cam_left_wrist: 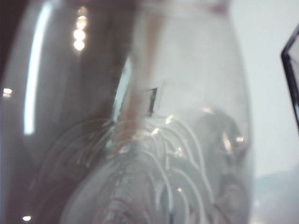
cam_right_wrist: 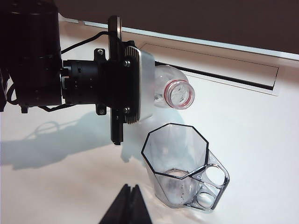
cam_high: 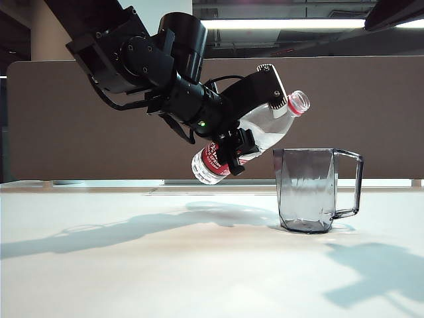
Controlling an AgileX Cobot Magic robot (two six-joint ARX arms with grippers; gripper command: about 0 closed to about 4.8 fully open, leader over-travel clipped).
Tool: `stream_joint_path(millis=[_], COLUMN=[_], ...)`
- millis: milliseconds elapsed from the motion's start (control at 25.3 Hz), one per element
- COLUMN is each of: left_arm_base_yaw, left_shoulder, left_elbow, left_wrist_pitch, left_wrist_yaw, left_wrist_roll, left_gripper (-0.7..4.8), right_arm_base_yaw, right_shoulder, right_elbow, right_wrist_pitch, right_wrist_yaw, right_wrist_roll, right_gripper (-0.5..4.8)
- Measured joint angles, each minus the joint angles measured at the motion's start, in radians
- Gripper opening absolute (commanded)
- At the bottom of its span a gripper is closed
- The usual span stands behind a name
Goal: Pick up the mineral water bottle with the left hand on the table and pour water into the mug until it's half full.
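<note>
Exterior view
Left gripper [cam_high: 233, 144]: above the table, clamped on the bottle's body near the label; green light lit on the wrist.
Bottle [cam_high: 265, 132]: off the table, tilted, uncapped mouth up and toward the mug, base lower and away from it; red neck ring and red-and-white label showing.
Mug [cam_high: 307, 189]: upright on the table [cam_high: 199, 265] toward its right side, handle turned away from the bottle; mouth of the bottle higher than the rim and in line with its left part, not touching.
Right gripper: partly in view at the top right corner.

Left wrist view
Bottle [cam_left_wrist: 187, 140]: fills nearly the whole picture, clear ribbed plastic, blurred.
Mug [cam_left_wrist: 292, 70]: only a dark rim edge at one side.
Left gripper: fingers not visible here.

Right wrist view
Left gripper [cam_right_wrist: 133, 84]: silver-grey plate against the bottle's shoulder, pinching the bottle.
Bottle [cam_right_wrist: 175, 91]: open mouth with red ring pointing toward the camera, above the table just beyond the mug's rim.
Mug [cam_right_wrist: 180, 177]: eight-sided dark rim, standing on the white table [cam_right_wrist: 261, 154], no water level discernible inside.
Right gripper [cam_right_wrist: 127, 205]: two dark fingertips pressed together, holding nothing, hanging high over the table's near side.
</note>
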Motion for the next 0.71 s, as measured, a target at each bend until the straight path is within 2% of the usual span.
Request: stream_joint_path(millis=[593,711], left_arm_base_yaw=[0.013,0.014], left_shoulder=[0.0,0.0], left_elbow=[-0.001,-0.001], left_wrist_pitch=[0.045,0.044], left_wrist_yaw=[0.0,0.0], left_wrist_roll=[0.093,0.148], left_gripper=[1.82,1.82], right_arm_base_yaw=[0.0,0.0], right_shoulder=[0.0,0.0], right_elbow=[0.0,0.0], right_wrist_pitch=[0.0,0.0], right_wrist_yaw=[0.0,0.0], right_wrist_roll=[0.0,-0.008], right_gripper=[-0.08,-0.08])
